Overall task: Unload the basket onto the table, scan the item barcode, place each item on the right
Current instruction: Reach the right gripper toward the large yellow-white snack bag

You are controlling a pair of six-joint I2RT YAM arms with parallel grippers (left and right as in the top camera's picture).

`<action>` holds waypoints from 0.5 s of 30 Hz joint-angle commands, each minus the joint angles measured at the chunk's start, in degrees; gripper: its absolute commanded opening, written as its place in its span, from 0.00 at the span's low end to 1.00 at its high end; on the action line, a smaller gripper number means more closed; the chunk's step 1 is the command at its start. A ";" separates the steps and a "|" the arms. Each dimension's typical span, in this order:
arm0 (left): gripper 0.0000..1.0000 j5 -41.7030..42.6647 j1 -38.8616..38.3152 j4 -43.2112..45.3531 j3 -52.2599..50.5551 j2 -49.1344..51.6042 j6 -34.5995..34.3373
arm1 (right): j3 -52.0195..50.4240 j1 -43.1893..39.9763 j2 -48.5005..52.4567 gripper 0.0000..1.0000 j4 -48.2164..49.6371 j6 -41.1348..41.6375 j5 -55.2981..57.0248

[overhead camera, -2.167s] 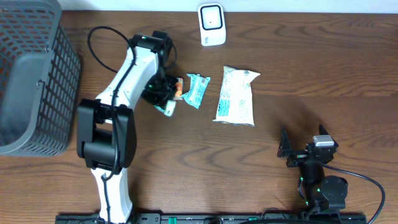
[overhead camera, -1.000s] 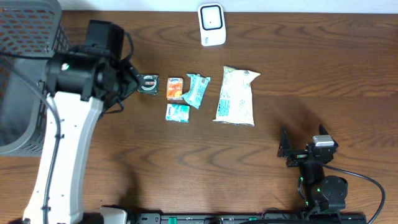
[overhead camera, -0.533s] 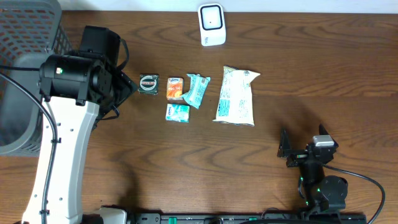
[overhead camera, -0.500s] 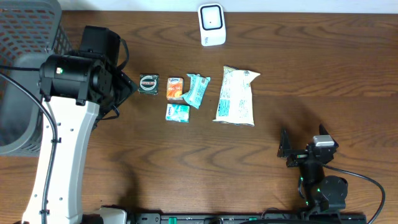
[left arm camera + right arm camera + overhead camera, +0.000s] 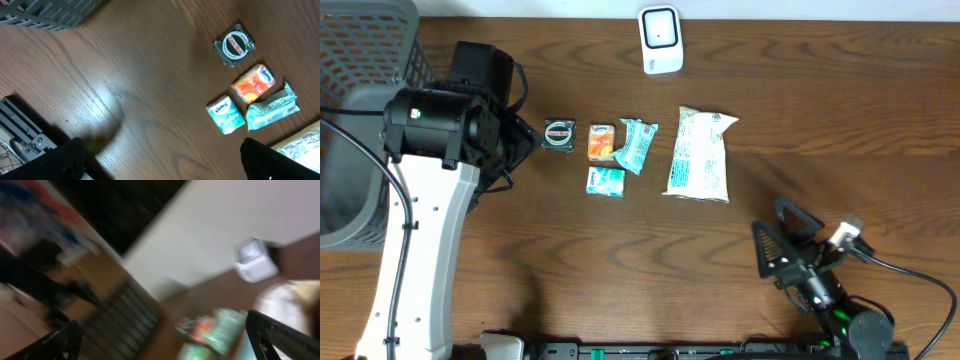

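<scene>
Several packets lie in a row on the table: a dark square packet (image 5: 559,134) (image 5: 234,45), an orange one (image 5: 602,142) (image 5: 253,83), a teal one (image 5: 636,145) (image 5: 272,107), a small blue-white one (image 5: 606,181) (image 5: 226,114) and a big white bag (image 5: 701,153). The white barcode scanner (image 5: 661,39) (image 5: 255,260) stands at the far edge. My left gripper (image 5: 167,162) hangs open high above bare wood, left of the packets, holding nothing. My right gripper (image 5: 772,222) (image 5: 172,340) is open and empty near the front right, its view blurred.
A grey mesh basket (image 5: 360,120) (image 5: 50,12) takes up the far left. The left arm (image 5: 430,210) reaches over the table's left side. A cable (image 5: 920,290) trails from the right arm at the front edge.
The left arm has drawn back left and up from the packets, leaving the dark packet showing beside the orange one. In the last half second the right gripper has swung and tilted.
</scene>
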 commanded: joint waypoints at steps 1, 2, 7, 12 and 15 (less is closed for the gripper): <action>0.98 -0.15 0.28 -0.37 -0.13 0.13 -0.50 | 0.02 0.44 -0.37 0.99 8.81 14.93 3.43; 0.98 -0.15 0.28 -0.37 -0.13 0.13 -0.50 | 0.15 0.44 -0.37 0.99 12.76 14.95 5.51; 0.98 -0.17 0.28 -0.37 -0.13 0.13 -0.50 | 6.67 0.44 1.25 0.99 16.31 11.56 13.79; 0.98 -0.17 0.28 -0.37 -0.13 0.13 -0.50 | 23.06 0.44 11.06 0.99 4.87 -10.54 7.19; 0.98 -0.17 0.28 -0.37 -0.13 0.13 -0.50 | 36.72 0.44 21.33 0.99 -10.45 -24.04 1.90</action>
